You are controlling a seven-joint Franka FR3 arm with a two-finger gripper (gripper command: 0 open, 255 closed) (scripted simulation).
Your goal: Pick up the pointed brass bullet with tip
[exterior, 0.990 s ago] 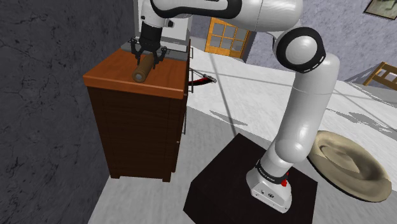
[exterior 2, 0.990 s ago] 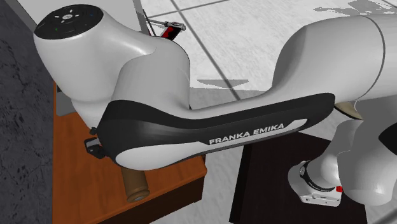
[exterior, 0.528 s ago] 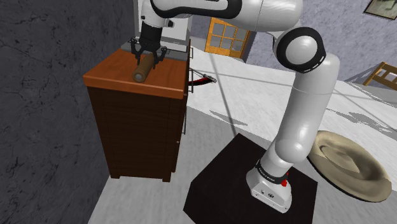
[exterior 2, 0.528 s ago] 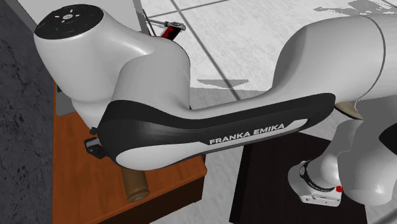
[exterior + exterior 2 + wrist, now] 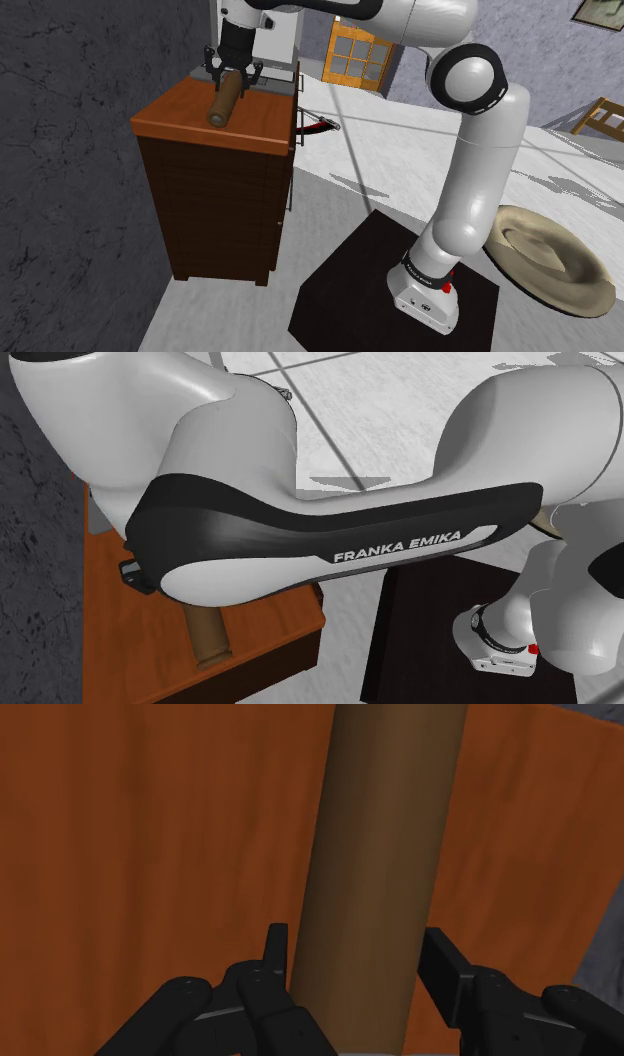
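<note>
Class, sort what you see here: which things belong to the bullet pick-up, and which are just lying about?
Belongs to the job: brown bullet, between the tool's open fingers; wooden cabinet under it.

Just lying about: red-and-black object on the floor; round tan cushion; wooden chair.

You cannot see the tip of the bullet (image 5: 380,854): past the gripper (image 5: 356,944) it runs off the wrist view's edge. In the second exterior view the arm (image 5: 300,542) covers its gripper-end half.
</note>
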